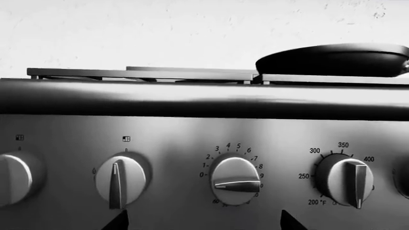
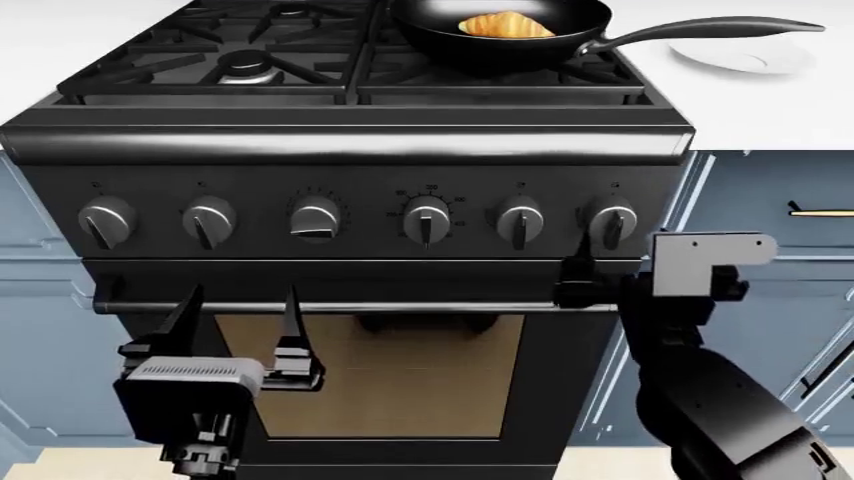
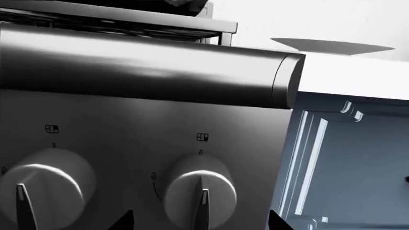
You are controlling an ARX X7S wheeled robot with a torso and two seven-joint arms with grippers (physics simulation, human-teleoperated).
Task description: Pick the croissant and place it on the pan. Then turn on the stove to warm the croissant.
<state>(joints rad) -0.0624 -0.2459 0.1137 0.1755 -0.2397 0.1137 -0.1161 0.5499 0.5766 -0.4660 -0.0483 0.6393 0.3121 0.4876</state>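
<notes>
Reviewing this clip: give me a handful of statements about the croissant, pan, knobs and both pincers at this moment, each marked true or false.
1. The croissant lies in the pan. True.
2. The pan sits on the white counter beside the stove. False: it rests on the stove's back right grate.
3. The left pincer is shut on a knob. False: it is open, below the knob row, touching none.
4. The third knob from the left has its pointer sideways, while the others point straight down. True.
5. The right pincer holds the plate. False: the plate lies on the counter, and the pincer is down near the rightmost knob.
</notes>
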